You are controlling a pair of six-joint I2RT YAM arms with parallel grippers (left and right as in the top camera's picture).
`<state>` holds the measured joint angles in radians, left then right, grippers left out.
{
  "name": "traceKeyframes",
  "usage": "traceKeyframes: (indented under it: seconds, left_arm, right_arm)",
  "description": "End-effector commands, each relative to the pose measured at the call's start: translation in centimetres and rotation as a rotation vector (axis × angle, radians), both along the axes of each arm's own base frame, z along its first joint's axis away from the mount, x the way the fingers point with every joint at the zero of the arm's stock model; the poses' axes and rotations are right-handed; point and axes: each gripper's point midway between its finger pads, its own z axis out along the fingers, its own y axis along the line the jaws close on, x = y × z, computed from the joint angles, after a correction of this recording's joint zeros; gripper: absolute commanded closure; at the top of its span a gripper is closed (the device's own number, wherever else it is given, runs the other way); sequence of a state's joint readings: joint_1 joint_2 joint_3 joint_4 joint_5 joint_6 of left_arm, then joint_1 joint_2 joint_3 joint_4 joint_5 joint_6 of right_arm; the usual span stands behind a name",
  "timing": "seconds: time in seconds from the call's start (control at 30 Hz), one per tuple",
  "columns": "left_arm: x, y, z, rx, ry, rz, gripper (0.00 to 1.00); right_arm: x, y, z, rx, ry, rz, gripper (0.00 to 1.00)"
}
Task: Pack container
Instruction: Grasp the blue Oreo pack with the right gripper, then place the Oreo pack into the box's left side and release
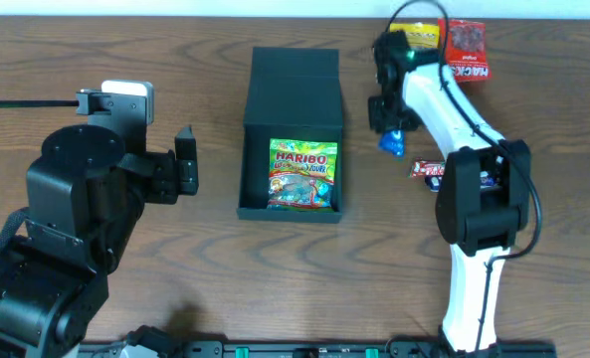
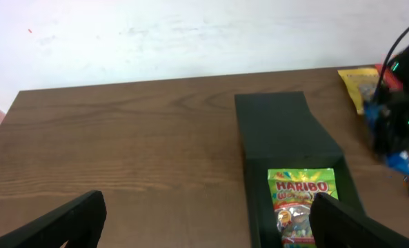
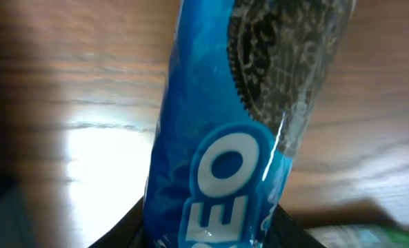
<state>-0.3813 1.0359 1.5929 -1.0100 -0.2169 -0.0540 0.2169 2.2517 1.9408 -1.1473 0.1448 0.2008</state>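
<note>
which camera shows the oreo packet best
The right wrist view: the Oreo packet fills the frame, logo partly readable. Overhead shows only a small blue bit at the right gripper; left wrist, a blurred blue speck far right.

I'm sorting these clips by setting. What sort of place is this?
Likely a robotics lab bench, not a home: a white robot arm over a dark wood-grain table by a bare white wall, with a matte black cardboard box and a blue Oreo packet in the right pincer.

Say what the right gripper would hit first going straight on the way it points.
Likely the wooden table: the right gripper points down at it with the Oreo packet in its jaws, so the packet would touch first. Height is unclear.
</note>
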Motion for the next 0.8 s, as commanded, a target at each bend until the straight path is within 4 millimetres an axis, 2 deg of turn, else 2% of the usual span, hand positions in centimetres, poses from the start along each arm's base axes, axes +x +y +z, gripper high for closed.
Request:
traceKeyframes:
  seconds: [0.0,0.13,0.23,0.47,0.6,0.77]
  left_arm:
    - [-0.1,0.3,0.8,0.003,-0.025,0.009,0.05]
    - [0.2,0.5,1.3,0.003,-0.048,0.025,0.05]
    - [0.3,0.5,1.5,-0.002,-0.059,0.025,0.05]
    - [0.3,0.4,1.5,-0.003,-0.058,0.021,0.05]
    - [0.3,0.4,1.5,-0.004,-0.057,0.021,0.05]
    - [0.3,0.4,1.5,-0.004,-0.058,0.021,0.05]
  right_arm:
    - [0.8,3.1,6.3,0.096,-0.098,0.042,0.87]
    - [-1.7,9.0,10.1,0.296,-0.087,0.135,0.89]
    - [-4.6,13.0,10.5,0.335,-0.034,0.186,0.92]
    - [-12.4,21.2,7.9,0.305,0.108,0.289,0.95]
    - [-16.2,23.4,5.3,0.24,0.155,0.231,0.96]
    - [-17.4,24.9,3.2,0.251,0.151,0.144,0.93]
